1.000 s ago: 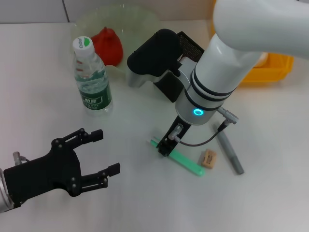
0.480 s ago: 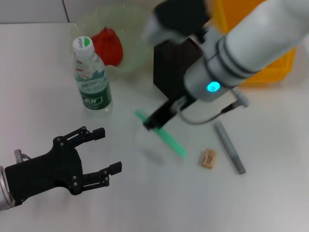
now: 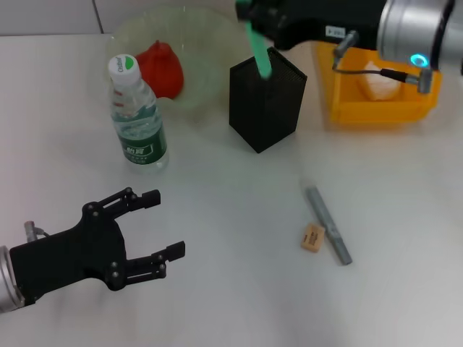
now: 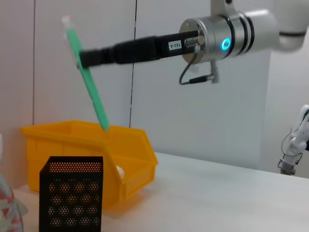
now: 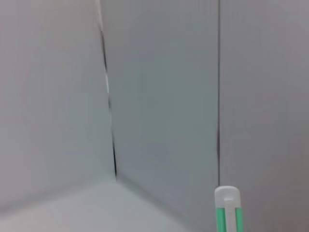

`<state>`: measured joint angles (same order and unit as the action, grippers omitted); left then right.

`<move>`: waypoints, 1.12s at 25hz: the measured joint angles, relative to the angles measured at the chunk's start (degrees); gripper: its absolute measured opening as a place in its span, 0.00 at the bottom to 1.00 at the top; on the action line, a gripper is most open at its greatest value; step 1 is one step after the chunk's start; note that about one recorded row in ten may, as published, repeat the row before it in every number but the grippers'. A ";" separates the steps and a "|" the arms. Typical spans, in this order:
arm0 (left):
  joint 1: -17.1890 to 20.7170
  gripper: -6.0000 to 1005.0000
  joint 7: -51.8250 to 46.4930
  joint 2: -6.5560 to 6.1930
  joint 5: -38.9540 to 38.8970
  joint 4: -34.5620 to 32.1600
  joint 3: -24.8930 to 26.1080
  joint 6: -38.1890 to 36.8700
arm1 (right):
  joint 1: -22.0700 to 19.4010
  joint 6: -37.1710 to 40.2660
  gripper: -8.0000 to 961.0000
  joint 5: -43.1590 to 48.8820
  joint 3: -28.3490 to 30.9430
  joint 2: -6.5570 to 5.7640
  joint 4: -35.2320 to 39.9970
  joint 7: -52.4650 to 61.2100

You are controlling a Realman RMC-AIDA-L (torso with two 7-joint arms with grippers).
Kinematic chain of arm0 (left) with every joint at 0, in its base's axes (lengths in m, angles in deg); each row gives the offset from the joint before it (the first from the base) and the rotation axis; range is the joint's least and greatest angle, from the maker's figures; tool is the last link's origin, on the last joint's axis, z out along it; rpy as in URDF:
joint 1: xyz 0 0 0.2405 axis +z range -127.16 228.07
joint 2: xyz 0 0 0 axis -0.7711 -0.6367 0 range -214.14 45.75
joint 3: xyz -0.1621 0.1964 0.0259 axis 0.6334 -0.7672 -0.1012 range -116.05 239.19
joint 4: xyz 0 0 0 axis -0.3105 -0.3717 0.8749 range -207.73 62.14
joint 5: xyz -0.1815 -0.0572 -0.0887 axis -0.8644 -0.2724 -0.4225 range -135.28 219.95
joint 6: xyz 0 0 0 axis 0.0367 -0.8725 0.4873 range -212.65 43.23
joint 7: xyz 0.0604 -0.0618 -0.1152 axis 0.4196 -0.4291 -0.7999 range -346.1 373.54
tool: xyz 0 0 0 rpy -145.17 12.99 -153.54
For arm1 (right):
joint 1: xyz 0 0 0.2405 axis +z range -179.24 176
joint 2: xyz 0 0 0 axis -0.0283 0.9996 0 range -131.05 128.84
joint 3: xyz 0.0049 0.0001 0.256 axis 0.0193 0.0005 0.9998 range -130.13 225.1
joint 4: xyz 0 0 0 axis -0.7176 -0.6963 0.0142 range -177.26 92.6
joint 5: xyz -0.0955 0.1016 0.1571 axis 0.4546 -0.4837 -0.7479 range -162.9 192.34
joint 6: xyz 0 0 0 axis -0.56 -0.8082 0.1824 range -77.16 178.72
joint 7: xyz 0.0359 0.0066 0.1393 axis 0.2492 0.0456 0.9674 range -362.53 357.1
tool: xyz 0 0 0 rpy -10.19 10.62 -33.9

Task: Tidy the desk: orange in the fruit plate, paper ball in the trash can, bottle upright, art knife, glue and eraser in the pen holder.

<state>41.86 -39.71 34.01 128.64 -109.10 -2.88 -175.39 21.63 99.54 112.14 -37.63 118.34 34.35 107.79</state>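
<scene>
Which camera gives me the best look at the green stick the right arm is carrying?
The left wrist view: the slim green plastic stick shows nearly full length, tilted, held by the right gripper above the black mesh pen holder. The head view foreshortens it over the holder's mouth. The right wrist view catches only one white-capped end.

Right tool (image 3: 253,13) high at the far side, clamped (arm stretched level), left tool (image 3: 155,235) low, fingers spread

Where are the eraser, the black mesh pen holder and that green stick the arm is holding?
eraser (image 3: 312,238), head view, middle of its top face.
pen holder (image 3: 255,114), head view, its front mesh wall.
green stick (image 4: 91,94), left wrist view, middle of its shaft.
</scene>
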 joint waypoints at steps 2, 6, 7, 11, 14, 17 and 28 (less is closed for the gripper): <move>-0.01 0.86 0.00 0.00 0.00 0.00 -0.04 0.06 | -0.04 0.01 0.21 -15.18 0.08 -0.04 -7.44 -16.40; -0.01 0.86 0.00 0.07 0.00 0.00 -0.17 0.09 | 2.19 6.58 0.21 -45.22 0.23 -0.09 -26.88 -50.37; -0.01 0.86 0.00 0.07 0.00 0.00 -0.17 0.09 | 2.19 6.58 0.21 -45.22 0.23 -0.09 -26.88 -50.37; -0.38 0.86 0.00 0.10 0.00 0.00 -0.19 0.09 | 7.21 11.70 0.22 -53.03 3.26 -0.24 -41.80 -60.79; -0.56 0.86 0.00 0.09 0.00 0.00 -0.25 0.07 | 9.44 12.44 0.22 -53.13 4.90 -0.23 -46.92 -61.86; -0.67 0.86 0.00 0.09 0.00 0.00 -0.33 0.07 | 11.43 12.72 0.23 -53.24 6.88 -0.12 -51.60 -64.82; -1.20 0.86 -0.18 0.09 0.00 0.00 -0.29 0.07 | 11.71 13.20 0.33 -52.88 6.80 -0.01 -53.46 -65.10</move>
<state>40.66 -39.89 34.10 128.64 -109.09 -3.17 -175.32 33.34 112.74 59.25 -30.84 118.34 -19.11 42.69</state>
